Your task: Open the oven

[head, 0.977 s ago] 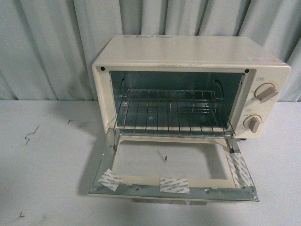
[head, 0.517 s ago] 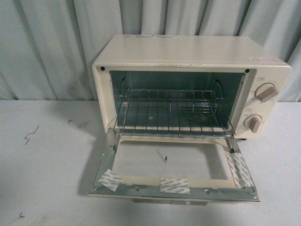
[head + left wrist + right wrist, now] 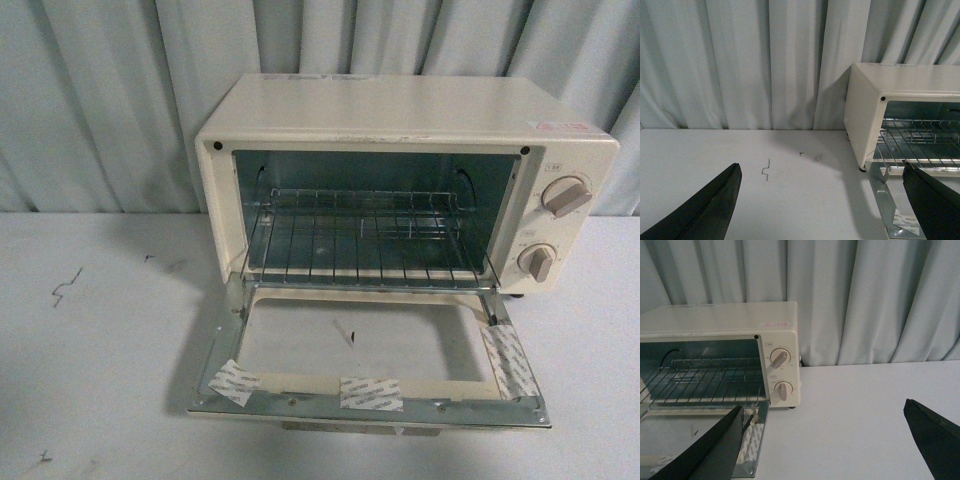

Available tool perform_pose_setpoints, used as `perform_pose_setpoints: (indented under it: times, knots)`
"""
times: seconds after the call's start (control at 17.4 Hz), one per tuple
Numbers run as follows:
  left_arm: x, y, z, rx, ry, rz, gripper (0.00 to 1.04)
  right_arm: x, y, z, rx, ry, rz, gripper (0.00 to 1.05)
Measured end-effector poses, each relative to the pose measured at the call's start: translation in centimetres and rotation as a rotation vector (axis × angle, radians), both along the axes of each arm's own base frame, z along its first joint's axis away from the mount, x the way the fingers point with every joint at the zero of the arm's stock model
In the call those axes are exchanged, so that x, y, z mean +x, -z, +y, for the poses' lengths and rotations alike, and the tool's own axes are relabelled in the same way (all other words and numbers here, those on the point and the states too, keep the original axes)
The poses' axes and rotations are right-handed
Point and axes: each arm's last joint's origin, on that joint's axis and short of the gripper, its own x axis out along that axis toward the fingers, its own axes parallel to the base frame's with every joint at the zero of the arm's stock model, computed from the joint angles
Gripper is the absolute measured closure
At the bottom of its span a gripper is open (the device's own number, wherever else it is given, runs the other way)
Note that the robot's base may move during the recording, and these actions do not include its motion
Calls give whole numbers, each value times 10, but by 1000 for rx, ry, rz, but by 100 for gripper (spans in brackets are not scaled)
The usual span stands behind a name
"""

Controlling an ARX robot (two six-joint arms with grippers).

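Standing on the worktop [image 3: 100, 380], the oven [image 3: 400, 130] has its door [image 3: 365, 385] dropped flat; opening looks done. Left wrist view: left gripper [image 3: 822, 202] jaws spread wide, empty. Right wrist view: right gripper [image 3: 825, 440] likewise; next, probably just stay clear.

The oven [image 3: 405, 190] stands on the table [image 3: 90, 380], in front of a curtain [image 3: 100, 100]. Its door [image 3: 365, 365] lies folded down flat before the opening, and the wire rack [image 3: 360, 240] sits inside. Two knobs [image 3: 567, 197] sit one above the other beside the opening. The left gripper [image 3: 820, 200], fingers spread wide, is off the oven's knobless side; the right gripper [image 3: 832, 440], also spread wide, is off its knob side. Neither touches anything.
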Motion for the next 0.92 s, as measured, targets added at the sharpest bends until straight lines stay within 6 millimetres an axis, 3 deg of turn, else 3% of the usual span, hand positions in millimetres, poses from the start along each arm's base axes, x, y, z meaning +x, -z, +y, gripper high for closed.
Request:
perform_pose_setpoints:
  times: [0.92]
  knots:
    - [0, 0, 0, 0, 0, 0, 7, 0, 0, 0, 0, 0, 0, 6]
